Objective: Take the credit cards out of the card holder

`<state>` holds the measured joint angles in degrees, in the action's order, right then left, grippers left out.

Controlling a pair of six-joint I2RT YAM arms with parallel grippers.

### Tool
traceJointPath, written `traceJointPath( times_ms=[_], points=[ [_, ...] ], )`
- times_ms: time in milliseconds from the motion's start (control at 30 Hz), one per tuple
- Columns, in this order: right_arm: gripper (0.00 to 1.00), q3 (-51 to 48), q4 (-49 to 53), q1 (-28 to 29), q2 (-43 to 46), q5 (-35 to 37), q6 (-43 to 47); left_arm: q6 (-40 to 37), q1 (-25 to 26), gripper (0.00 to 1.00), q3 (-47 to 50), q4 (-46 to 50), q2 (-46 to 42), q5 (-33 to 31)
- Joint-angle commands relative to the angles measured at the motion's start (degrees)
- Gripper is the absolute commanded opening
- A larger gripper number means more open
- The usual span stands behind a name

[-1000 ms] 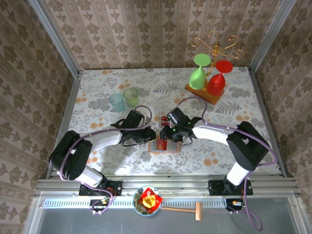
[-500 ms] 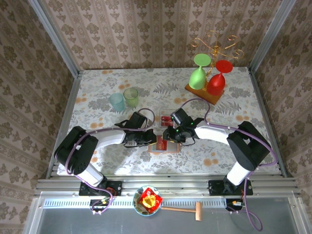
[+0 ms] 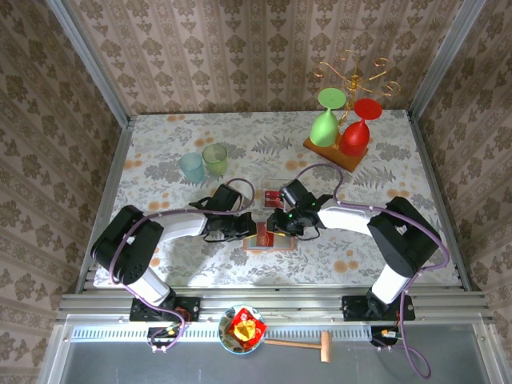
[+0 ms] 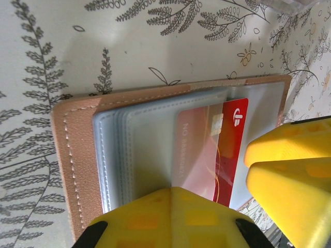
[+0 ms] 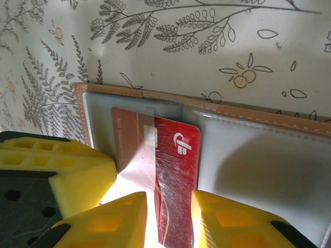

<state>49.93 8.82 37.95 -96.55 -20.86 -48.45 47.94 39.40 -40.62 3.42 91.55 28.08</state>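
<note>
**A:** Card holder (image 3: 272,245) first. Where is it?

**B:** It lies open and flat on the table (image 3: 160,152), grey-blue pockets facing up, with both grippers at it.

**A:** And the card?

**B:** One red card (image 5: 176,150) sticks partway out of a clear pocket beside the holder's fold. Its other half shows through the plastic.

**A:** How does the left arm sit?

**B:** The left arm (image 3: 172,226) comes in low from the holder's left, forearm almost level and wrist turned toward the holder. The left gripper (image 4: 168,206) is closed with its fingers together and grips nothing. Its tip is set on the stack of pockets just beside the card.

**A:** And the right?

**B:** The right arm (image 3: 352,216) reaches in from the holder's right, elbow bent and wrist tipped down. The right gripper (image 5: 169,199) sits over the card's free end. Its jaws stand a narrow gap apart, and the card's red face shows between them. I cannot tell whether the fingertips actually press on the card.

**A:** How near are the two grippers?

**B:** Just beside each other, over the holder's middle.
</note>
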Motion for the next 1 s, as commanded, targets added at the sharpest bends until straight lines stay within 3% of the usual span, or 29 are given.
traceJointPath(
  times_ms=[0,967],
  points=[
    [0.29,-1.1,-1.1,-0.2,-1.1,-1.0,-1.0,-1.3,0.2,0.07,0.5,1.1,1.4,-0.6],
    [0.2,-3.6,-7.8,-0.3,-1.1,-4.1,-3.6,-1.1,0.2,0.07,0.5,1.8,1.1,-0.8]
  ],
)
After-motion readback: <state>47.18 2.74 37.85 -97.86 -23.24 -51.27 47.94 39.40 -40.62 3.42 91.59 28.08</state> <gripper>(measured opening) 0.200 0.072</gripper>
